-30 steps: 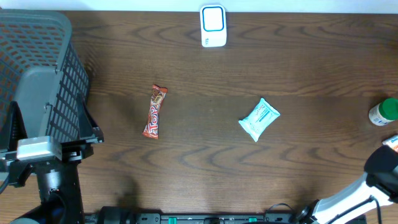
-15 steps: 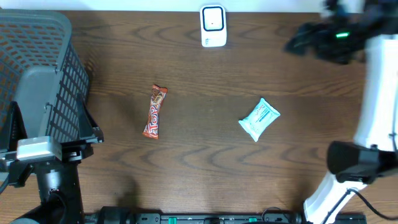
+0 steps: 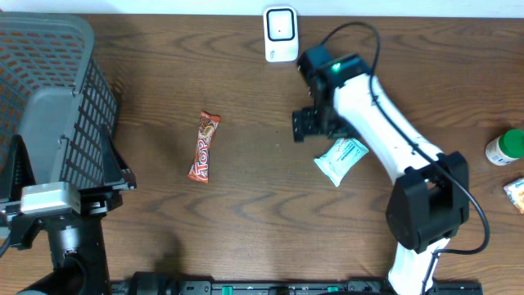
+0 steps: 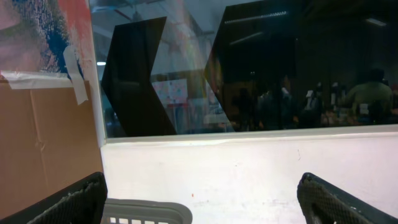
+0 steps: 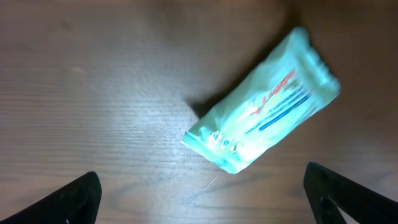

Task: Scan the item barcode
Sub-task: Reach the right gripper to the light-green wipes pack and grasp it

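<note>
- Since half a second ago my right arm has swung in from the far right corner of the table towards its middle; a second ago it was folded at the near right corner; the things on the surface lie as they did.
- At the near left corner my left gripper stands with its jaws spread wide and nothing in them; its camera looks out at a white wall and a dark window, with only a grey rim low in view.
- At the right edge, nearer me, lies a small orange-and-white packet, partly cut off by the frame.
- Right of the middle the pale teal packet lies flat on the wood, turned at a slant; from above, my white forearm crosses just beside its far right side.
- My right gripper hangs over the surface just beyond that packet's far left corner; its jaws are wide and empty; in the wrist view both fingertips sit clear of the packet, touching nothing.
- Left of the middle the red candy bar lies lengthwise, near to far, well apart from the teal packet.
- Against the right edge stands a green-capped bottle.
- The grey mesh basket fills the far left corner.
- At the far edge, about midway along it, the white scanner sits just left of my right arm.
</note>
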Controlling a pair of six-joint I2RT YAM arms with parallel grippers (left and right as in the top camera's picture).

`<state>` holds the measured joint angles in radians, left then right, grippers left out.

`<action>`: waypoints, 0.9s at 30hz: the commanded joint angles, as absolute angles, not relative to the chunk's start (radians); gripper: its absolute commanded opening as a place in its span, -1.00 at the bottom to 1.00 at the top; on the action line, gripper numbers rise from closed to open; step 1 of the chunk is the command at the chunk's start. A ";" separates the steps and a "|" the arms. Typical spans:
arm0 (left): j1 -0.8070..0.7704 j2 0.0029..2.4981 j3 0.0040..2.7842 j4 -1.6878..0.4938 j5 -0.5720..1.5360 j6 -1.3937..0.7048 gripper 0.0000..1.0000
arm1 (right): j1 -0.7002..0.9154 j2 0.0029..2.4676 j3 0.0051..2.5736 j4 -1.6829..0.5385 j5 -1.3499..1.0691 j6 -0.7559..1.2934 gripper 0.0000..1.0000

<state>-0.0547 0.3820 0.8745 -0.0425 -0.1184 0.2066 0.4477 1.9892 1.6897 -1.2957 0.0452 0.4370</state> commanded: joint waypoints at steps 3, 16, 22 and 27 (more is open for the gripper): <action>-0.051 0.369 0.868 -0.036 -0.113 0.201 0.96 | 0.488 1.982 1.579 -1.267 0.217 0.669 0.99; -0.051 0.369 0.868 -0.036 -0.113 0.201 0.95 | 0.504 2.014 1.541 -1.139 0.253 0.757 0.98; -0.051 0.369 0.868 -0.036 -0.113 0.201 0.95 | 0.515 2.099 1.541 -1.136 0.210 0.763 0.72; -0.051 0.369 0.868 -0.036 -0.113 0.201 0.96 | 0.525 2.163 1.541 -1.135 0.208 0.771 0.43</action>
